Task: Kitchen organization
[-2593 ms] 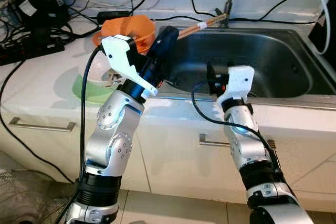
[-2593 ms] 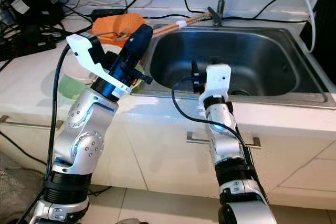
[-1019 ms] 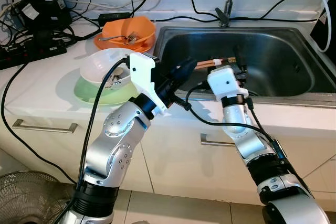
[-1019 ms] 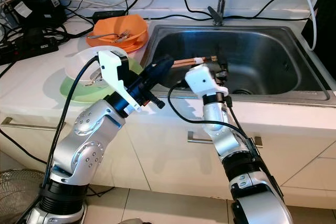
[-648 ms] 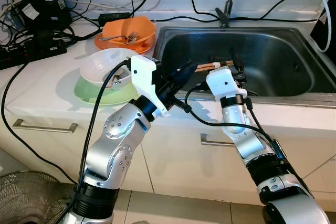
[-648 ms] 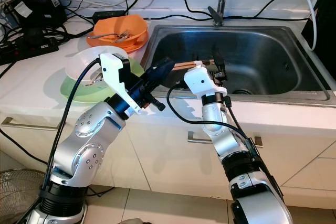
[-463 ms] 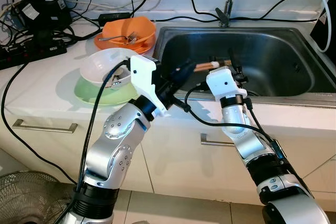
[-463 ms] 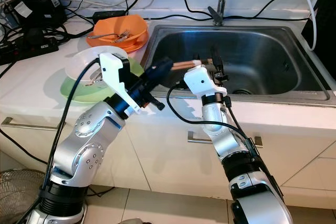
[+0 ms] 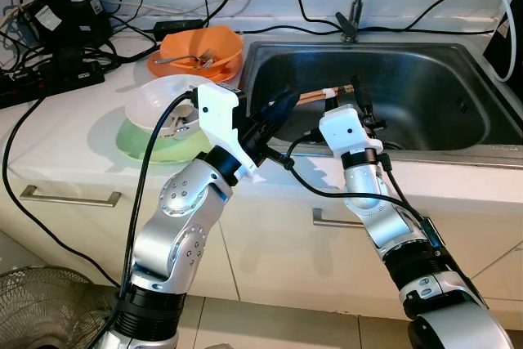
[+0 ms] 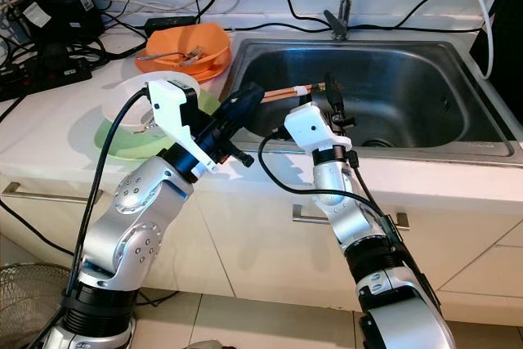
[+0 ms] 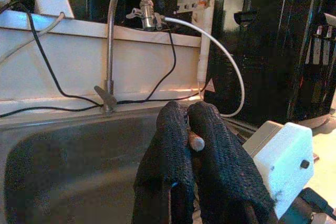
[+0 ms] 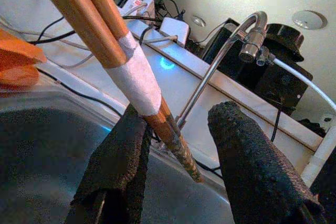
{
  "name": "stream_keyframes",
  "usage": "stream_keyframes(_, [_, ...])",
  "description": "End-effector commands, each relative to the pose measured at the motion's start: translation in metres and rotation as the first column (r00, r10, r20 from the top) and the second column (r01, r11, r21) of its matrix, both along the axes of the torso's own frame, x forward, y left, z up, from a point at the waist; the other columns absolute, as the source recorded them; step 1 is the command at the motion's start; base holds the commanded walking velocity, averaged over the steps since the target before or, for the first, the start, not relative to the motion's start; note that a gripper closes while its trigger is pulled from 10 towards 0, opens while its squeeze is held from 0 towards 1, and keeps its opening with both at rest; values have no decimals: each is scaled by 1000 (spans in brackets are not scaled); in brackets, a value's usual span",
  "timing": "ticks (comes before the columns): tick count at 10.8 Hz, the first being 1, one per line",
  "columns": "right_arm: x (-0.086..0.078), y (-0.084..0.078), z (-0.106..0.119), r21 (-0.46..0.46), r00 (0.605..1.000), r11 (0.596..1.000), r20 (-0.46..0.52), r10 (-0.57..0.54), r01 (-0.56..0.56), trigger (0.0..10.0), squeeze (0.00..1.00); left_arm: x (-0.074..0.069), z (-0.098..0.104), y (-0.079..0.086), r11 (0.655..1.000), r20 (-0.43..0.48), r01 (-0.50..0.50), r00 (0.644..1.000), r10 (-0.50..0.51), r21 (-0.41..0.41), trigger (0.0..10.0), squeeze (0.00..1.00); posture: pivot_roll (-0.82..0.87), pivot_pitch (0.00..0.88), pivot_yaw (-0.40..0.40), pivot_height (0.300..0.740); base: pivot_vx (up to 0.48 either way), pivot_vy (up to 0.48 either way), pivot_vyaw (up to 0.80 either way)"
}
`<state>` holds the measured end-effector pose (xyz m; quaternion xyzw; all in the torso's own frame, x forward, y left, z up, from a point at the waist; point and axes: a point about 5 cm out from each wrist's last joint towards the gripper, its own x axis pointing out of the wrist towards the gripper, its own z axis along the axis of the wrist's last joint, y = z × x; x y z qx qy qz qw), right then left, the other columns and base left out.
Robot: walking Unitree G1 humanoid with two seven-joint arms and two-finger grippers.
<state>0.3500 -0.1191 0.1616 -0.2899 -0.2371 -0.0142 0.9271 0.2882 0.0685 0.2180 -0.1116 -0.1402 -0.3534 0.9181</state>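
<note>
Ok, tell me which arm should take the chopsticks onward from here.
Right. The left gripper is shut on the chopsticks over the sink. The right gripper is open, with the tips between its fingers, not clamped.

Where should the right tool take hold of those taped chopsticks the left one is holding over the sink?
Probably just beyond the white tape band, on the free end of the chopsticks. The left tool is shut on the other end, and the pair runs roughly level over the sink. The right tool is open around that end; close from the sides.
</note>
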Motion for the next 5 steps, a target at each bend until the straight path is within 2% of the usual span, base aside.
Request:
stream_keyframes(1, [3,1,4,-2,1000,1000,5,-6,6,9294,0,3,4,4,1000,10,-24,1000,24,0,10000,0,109,0,94,740,0,0,0])
stream_keyframes(2, [3,1,4,-3,1000,1000,4,-5,5,10000,0,2,4,4,1000,7,-20,1000,20,-1,10000,0,110,0,95,740,0,0,0])
stream_keyframes(3, [3,2,4,-3,1000,1000,3,-4,4,8667,0,2,4,3,1000,5,-14,1000,14,-1,10000,0,111,0,95,740,0,0,0])
stream_keyframes(4, [3,3,3,-1,1000,1000,1,-2,2,4588,0,1,4,3,1000,-1,1,1000,-1,-5,10000,0,112,0,96,740,0,0,0])
stream_keyframes(5, [3,3,3,-1,1000,1000,0,-1,1,2196,0,1,4,2,1000,-6,11,1000,-11,-7,10000,0,111,0,97,740,0,0,0])
